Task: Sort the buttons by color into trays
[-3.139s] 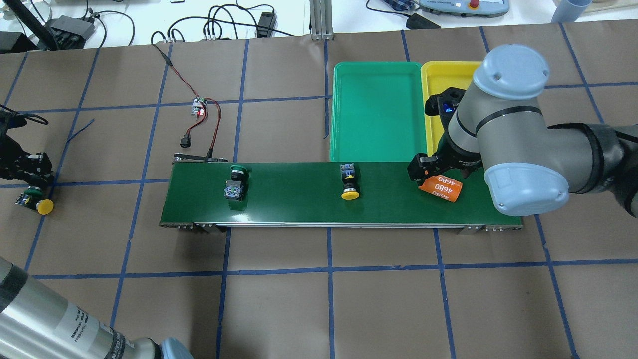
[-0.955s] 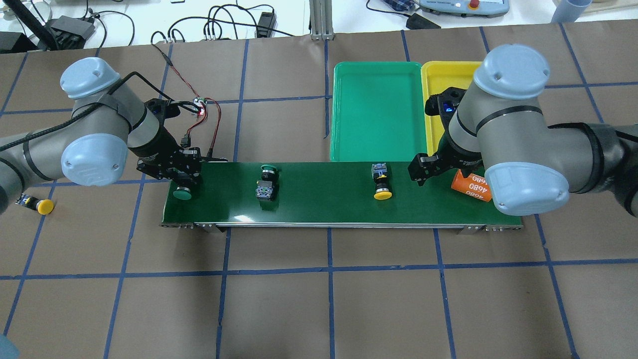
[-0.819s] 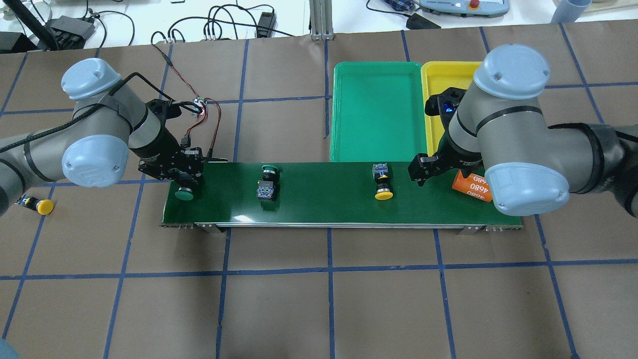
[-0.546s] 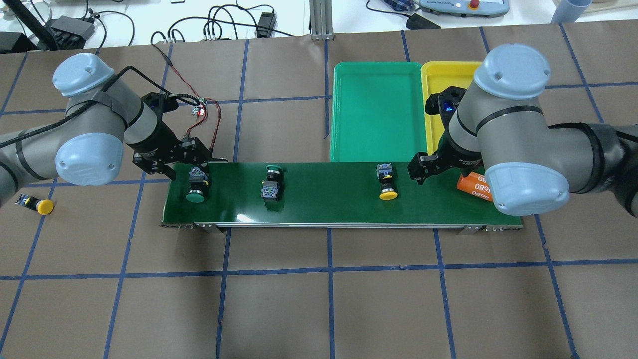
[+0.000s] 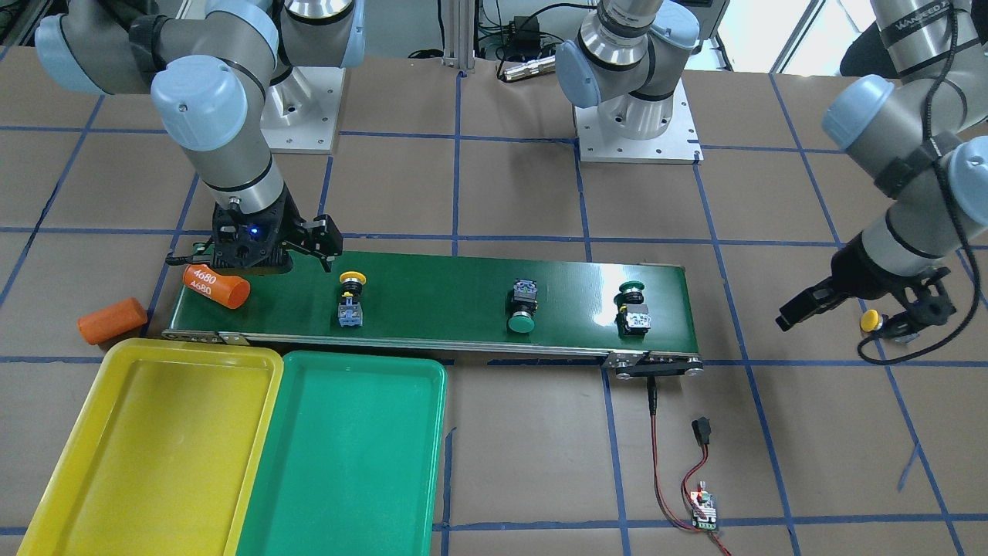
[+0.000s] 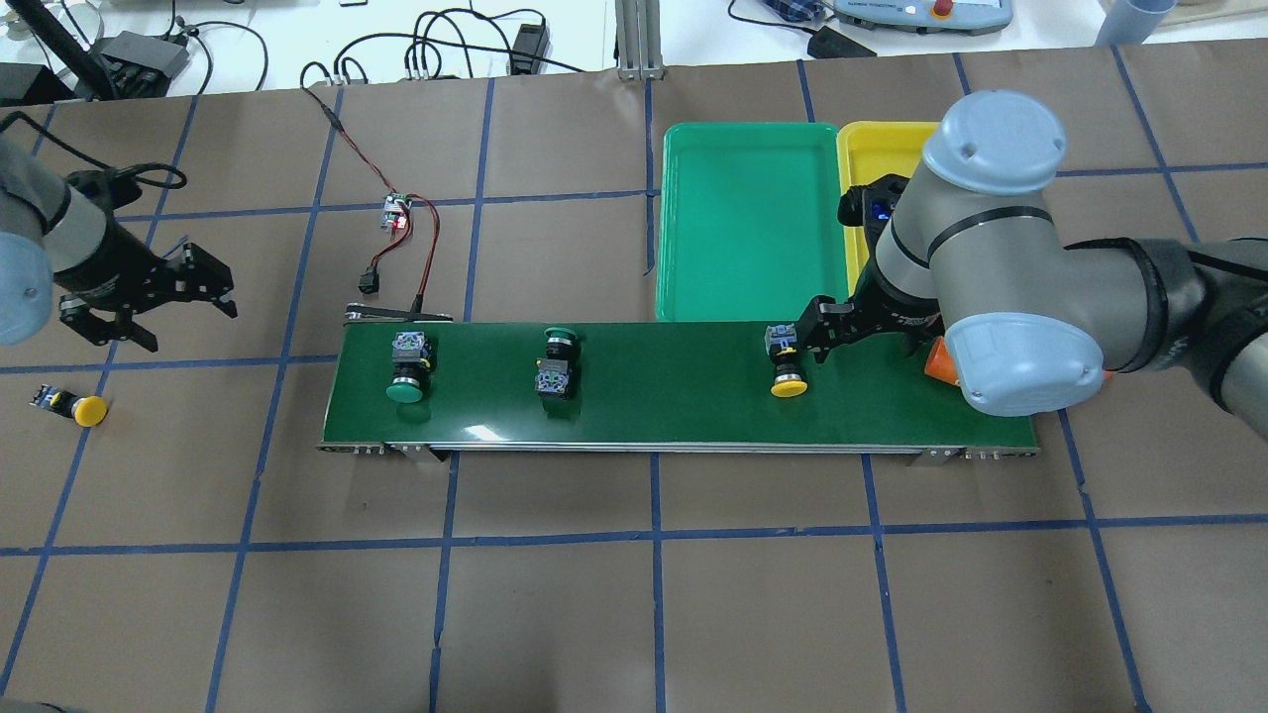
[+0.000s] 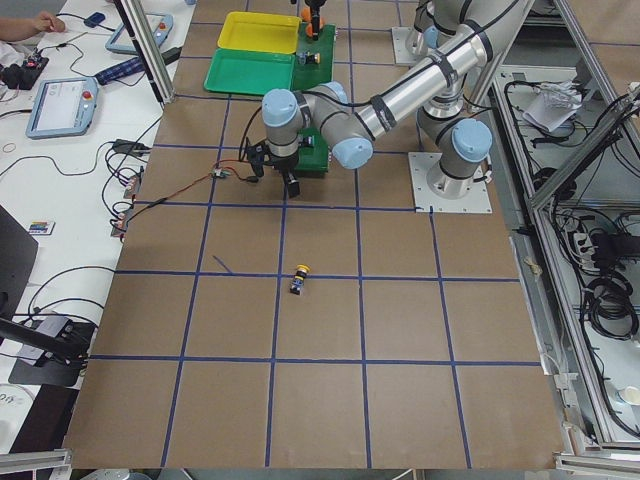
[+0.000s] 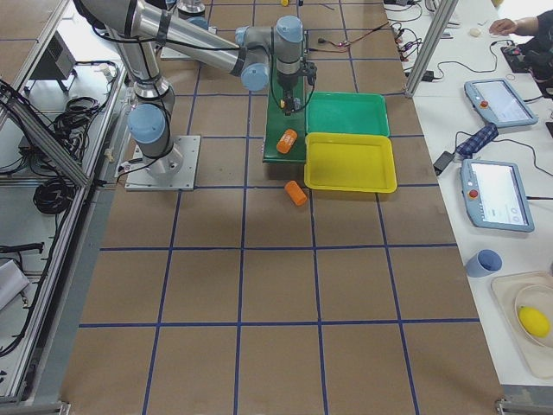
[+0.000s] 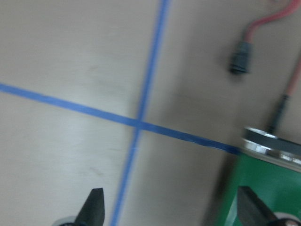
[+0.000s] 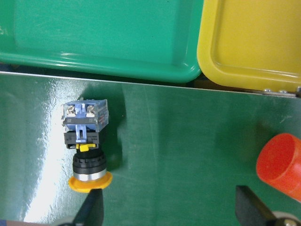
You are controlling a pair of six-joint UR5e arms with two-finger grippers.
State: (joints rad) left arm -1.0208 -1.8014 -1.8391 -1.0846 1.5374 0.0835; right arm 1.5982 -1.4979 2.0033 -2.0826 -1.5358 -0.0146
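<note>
your right gripper (image 10: 170, 209) hangs spread above the belt (image 10: 188, 141); the yellow button (image 10: 84, 141) lies by one finger (image 10: 94, 207), not centred, long axis across the belt. left gripper (image 9: 171, 207), seemingly spread too, is far off.

Bare conveyor belt (image 10: 178, 141) either side of its yellow button (image 10: 87, 141); orange cylinder (image 10: 281, 160) nearby, green tray (image 10: 103, 42) just behind.

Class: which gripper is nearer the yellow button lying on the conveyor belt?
Right. The right gripper hangs over the belt just beside the yellow button; the left gripper is far off, past the belt's opposite end.
</note>
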